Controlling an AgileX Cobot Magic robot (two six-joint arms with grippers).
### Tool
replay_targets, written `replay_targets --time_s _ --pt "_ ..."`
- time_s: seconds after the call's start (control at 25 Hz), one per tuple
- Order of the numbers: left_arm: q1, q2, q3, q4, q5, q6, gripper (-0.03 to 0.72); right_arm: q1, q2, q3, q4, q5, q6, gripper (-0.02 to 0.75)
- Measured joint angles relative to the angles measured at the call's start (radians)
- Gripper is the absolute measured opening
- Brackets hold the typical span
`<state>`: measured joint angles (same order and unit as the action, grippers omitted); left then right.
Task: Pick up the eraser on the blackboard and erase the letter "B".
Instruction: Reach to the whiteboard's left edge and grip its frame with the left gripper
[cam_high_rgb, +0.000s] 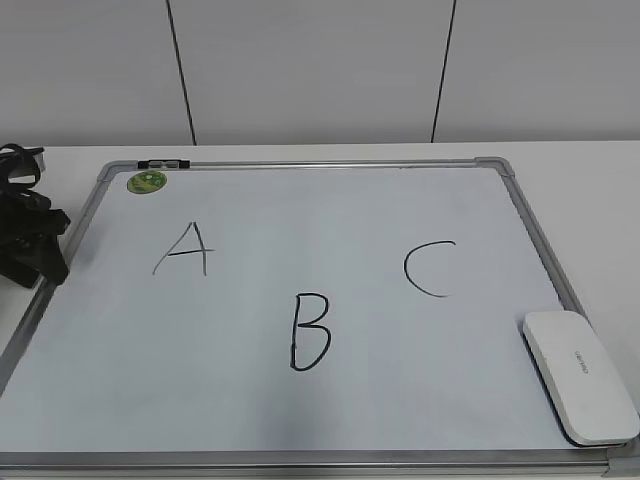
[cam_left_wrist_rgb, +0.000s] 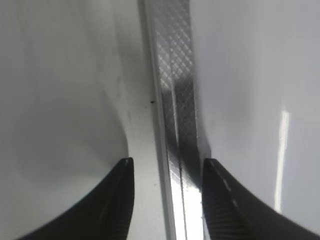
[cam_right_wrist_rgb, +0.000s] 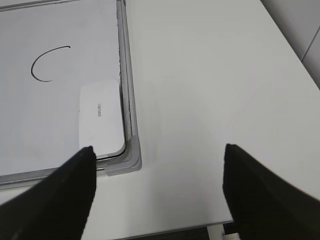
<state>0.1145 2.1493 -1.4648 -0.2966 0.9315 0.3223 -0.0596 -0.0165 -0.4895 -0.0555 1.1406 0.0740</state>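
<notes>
**Eraser lies untouched at the board's near right corner**

Eraser (cam_high_rgb: 580, 376), a white rounded block with small grey lettering on top, rests flat on the blackboard (cam_high_rgb: 350, 420) in its near right corner, just inside the grey frame. In the right wrist view the eraser (cam_right_wrist_rgb: 101, 118) lies along the frame's right rail, with the letter "C" (cam_right_wrist_rgb: 46, 64) a little beyond it on the board.

The letter "B" (cam_high_rgb: 309, 332) stands whole in black marker near the middle of the board, closer to the near edge than the letter "A" (cam_high_rgb: 184, 250) to its left. A small green round magnet (cam_high_rgb: 146, 182) sits at the far left corner.

The right hand (cam_right_wrist_rgb: 159, 187) hangs above the bare white desk (cam_right_wrist_rgb: 210, 90) just off the board's corner, its two dark fingers spread wide with nothing between them. The left hand (cam_left_wrist_rgb: 167, 200) is low over the board's left frame rail (cam_left_wrist_rgb: 175, 85), its fingers parted either side of the rail and holding nothing. In the exterior view the left arm (cam_high_rgb: 28, 235) shows dark at the board's left edge.
</notes>
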Motion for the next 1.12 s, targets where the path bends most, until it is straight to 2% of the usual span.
replay_targets --time_s 0.44,0.92,1.12 --pt "0.004 0.007 -0.002 -0.019 0.0 0.002 0.239 0.0 0.0 0.0 0.0 0.0 0.0 0.587" --pt "0.004 0.007 -0.007 -0.03 0.006 0.002 0.064 0.0 0.0 0.0 0.0 0.0 0.0 0.587" --pt "0.004 0.007 -0.009 -0.03 0.006 0.002 0.05 0.0 0.0 0.0 0.0 0.0 0.0 0.587"
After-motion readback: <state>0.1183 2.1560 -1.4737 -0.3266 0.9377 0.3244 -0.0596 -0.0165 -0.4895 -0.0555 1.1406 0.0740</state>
